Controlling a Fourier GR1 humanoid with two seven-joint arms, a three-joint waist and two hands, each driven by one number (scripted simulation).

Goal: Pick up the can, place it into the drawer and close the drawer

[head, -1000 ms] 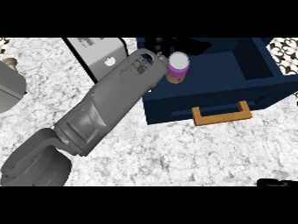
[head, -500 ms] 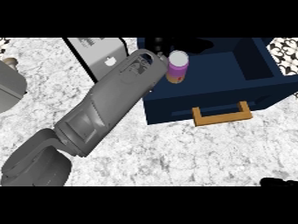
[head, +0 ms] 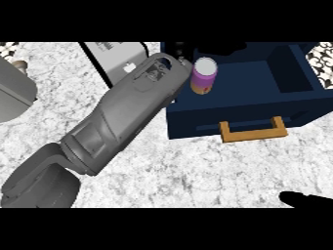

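Observation:
The can (head: 203, 76), with a purple body and an orange band, stands upright inside the open navy drawer (head: 284, 100), at its left side. My left forearm (head: 126, 122) reaches up from the lower left to the drawer's left rear corner. My left hand (head: 180, 50) shows only as dark shapes just behind and left of the can, and the wrist hides most of it. I cannot tell whether it touches the can. A black part of my right hand (head: 314, 199) shows at the lower right edge, well in front of the drawer.
The drawer's wooden handle (head: 252, 130) juts toward me from its front panel. A grey appliance (head: 3, 93) sits at the far left. A pale flat box (head: 118, 54) lies behind my left arm. Marbled countertop (head: 197, 171) spreads in front of the drawer.
The part of my right hand at the lower right has come a little further into view. The left arm and the can have stayed almost still.

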